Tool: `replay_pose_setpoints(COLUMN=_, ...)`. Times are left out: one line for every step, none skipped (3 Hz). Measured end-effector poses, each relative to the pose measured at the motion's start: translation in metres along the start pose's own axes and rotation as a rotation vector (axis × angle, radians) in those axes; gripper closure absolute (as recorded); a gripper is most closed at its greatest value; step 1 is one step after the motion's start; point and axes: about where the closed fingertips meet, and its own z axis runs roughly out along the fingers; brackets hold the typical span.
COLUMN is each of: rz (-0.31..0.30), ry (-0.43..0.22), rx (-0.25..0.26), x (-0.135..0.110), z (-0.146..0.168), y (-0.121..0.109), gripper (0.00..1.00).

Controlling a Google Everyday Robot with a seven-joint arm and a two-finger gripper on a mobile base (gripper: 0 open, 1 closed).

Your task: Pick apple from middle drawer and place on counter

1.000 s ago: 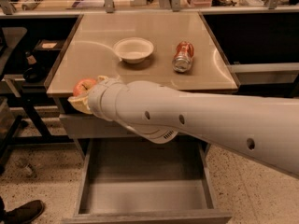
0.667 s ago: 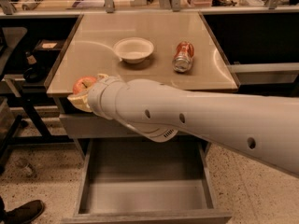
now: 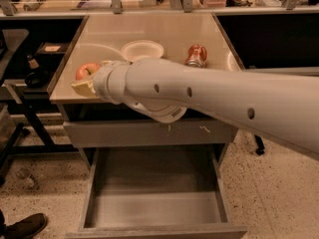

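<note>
The apple (image 3: pixel 84 70), red-orange with a paler patch, is at the front left corner of the beige counter (image 3: pixel 169 29), held in my gripper (image 3: pixel 85 79). The gripper reaches in from the right at the end of my thick white arm (image 3: pixel 209 101), and its yellowish fingertips (image 3: pixel 81 88) close around the apple just above the counter's surface. Below, the middle drawer (image 3: pixel 149 208) is pulled out, its flat grey floor bare. The arm hides the counter's front edge in the middle.
A white bowl (image 3: pixel 143 49) and a red-and-silver soda can (image 3: pixel 197 55) lying on its side are on the counter behind the arm. A grey drawer front with white scratches (image 3: pixel 149 132) is above the open drawer. A dark shelf unit (image 3: pixel 30 68) stands left; a shoe (image 3: pixel 25 225) is at the lower left.
My gripper has carried the apple up and farther back, from the front left edge to over the counter's corner. The drawer, bowl and can have not moved.
</note>
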Motion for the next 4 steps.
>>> replay_pose_setpoints(rz=0.016, ry=0.017, rx=-0.028, x=0.004, z=0.021, y=-0.018, gripper=1.0)
replay_pose_setpoints(rz=0.029, ry=0.057, rx=-0.067, x=0.016, z=0.045, y=-0.031, gripper=1.0)
replay_pose_setpoints(rz=0.031, ry=0.094, rx=-0.109, x=0.02, z=0.067, y=-0.043, gripper=1.0)
replay_pose_setpoints(rz=0.025, ry=0.102, rx=-0.134, x=0.017, z=0.085, y=-0.051, gripper=1.0)
